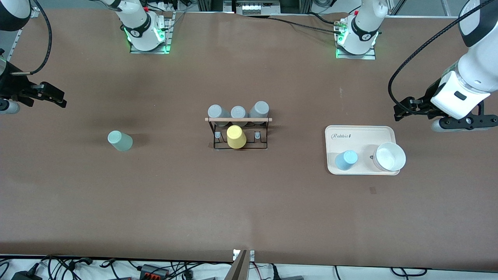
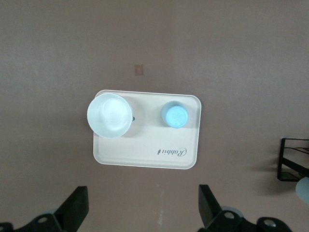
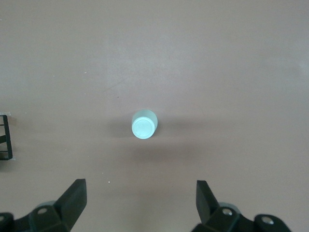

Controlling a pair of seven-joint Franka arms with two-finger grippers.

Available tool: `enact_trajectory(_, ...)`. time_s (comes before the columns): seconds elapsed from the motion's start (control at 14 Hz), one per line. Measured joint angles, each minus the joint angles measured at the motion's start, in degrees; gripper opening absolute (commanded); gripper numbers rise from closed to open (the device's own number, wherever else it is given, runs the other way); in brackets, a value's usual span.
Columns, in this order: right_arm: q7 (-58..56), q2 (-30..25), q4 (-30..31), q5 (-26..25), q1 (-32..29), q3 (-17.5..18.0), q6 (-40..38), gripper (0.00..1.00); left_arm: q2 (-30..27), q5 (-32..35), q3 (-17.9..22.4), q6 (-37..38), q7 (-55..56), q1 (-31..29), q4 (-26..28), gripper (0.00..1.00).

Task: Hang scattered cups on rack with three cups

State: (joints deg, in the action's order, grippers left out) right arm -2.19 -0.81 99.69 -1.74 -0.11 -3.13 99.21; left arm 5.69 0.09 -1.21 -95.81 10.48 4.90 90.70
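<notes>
The black wire rack (image 1: pixel 267 134) with a wooden rod on top stands mid-table; its edge shows in both wrist views (image 2: pixel 292 159) (image 3: pixel 5 137). A pale mint cup (image 1: pixel 120 140) (image 3: pixel 144 125) stands mouth down on the table toward the right arm's end. A light blue cup (image 1: pixel 346 160) (image 2: pixel 175 115) stands mouth down on a cream tray (image 1: pixel 360 132) (image 2: pixel 145 157). My left gripper (image 1: pixel 404 109) (image 2: pixel 143 208) hangs open over bare table beside the tray. My right gripper (image 1: pixel 58 99) (image 3: pixel 140 203) hangs open over bare table beside the mint cup. Neither holds anything.
Three grey cups (image 1: pixel 238 112) and a yellow cup (image 1: pixel 236 137) sit on the rack's pegs. A white bowl (image 1: pixel 389 156) (image 2: pixel 110 115) stands on the tray beside the blue cup. Brown tabletop stretches wide between the cups and the front edge.
</notes>
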Motion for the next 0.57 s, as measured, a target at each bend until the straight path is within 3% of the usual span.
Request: enact_trajectory(0.57, 0.0, 0.0, 0.0, 0.0, 0.0, 0.0, -0.2, 1.0, 0.8, 0.0, 0.0, -0.5, -0.2, 0.3, 0.0, 1.0)
